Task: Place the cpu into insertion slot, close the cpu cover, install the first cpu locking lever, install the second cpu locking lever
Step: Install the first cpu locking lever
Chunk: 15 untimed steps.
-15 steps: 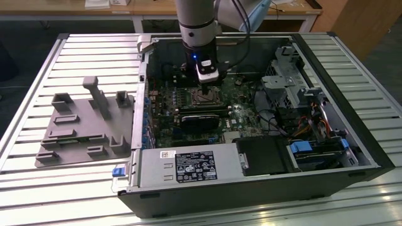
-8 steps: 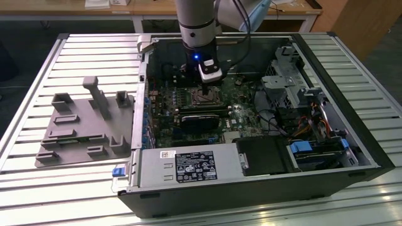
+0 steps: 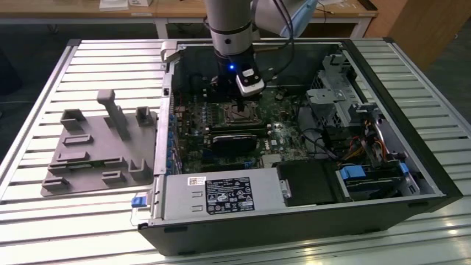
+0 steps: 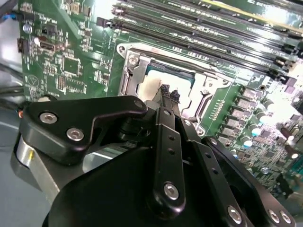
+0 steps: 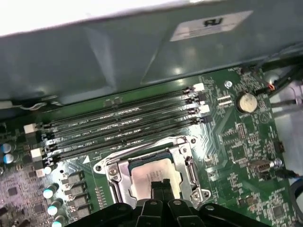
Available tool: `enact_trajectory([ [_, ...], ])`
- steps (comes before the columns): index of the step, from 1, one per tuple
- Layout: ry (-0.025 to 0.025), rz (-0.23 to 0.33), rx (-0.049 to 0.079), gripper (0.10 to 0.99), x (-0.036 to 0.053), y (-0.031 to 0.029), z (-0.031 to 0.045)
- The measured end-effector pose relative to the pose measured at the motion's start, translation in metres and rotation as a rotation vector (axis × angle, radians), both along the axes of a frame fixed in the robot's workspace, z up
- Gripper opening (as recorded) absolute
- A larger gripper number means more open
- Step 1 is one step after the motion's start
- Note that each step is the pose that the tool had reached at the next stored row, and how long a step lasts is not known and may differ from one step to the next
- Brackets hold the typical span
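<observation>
In both wrist views, the black gripper (image 5: 160,185) stands with its fingers drawn together to a narrow tip, poised right above the cpu (image 5: 152,174), holding nothing; whether the tips touch the chip's top cannot be told. In the second wrist view the fingertips (image 4: 166,92) sit close side by side over the socket.

The cpu, a flat square with a pale silvery-grey metal top that catches the light, lies seated inside the insertion slot (image 5: 185,165), its edges parallel to the socket's sides. The cpu cover (image 5: 116,177), a thin bright metal frame with a cut-out middle, lies down around the chip, so the metal top shows through the opening. In the second wrist view the same frame (image 4: 137,71) glints along its rim, with a screw at one corner.

Just beyond the socket run four long black memory slots (image 5: 123,125), parallel to one another, on the green motherboard (image 5: 236,142). A round coin battery (image 5: 246,101) sits further off, near the slots' ends. Behind the board rises the grey wall of the computer case (image 5: 118,56).

In the exterior view, the arm (image 3: 233,33) reaches down into the open case (image 3: 412,182), which lies on a slatted metal table (image 3: 44,110). A grey fixture tray (image 3: 96,149) rests on the exterior view's left of the case.
</observation>
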<state>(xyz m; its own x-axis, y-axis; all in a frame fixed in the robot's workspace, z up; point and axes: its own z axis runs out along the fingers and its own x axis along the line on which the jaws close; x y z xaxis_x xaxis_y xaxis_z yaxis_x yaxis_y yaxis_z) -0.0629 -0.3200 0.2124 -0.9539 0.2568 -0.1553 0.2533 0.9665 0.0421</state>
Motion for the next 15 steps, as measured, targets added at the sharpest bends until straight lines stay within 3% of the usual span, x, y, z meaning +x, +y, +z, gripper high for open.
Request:
enact_trajectory([
  [5,0.0001,0.056,0.000,0.102,0.0011,0.0000,-0.0002],
  [11,0.0028,0.060,-0.002,0.102,0.0039,0.0000,0.0000],
  [15,0.0026,0.060,-0.002,0.102,0.0039,0.0000,0.0044],
])
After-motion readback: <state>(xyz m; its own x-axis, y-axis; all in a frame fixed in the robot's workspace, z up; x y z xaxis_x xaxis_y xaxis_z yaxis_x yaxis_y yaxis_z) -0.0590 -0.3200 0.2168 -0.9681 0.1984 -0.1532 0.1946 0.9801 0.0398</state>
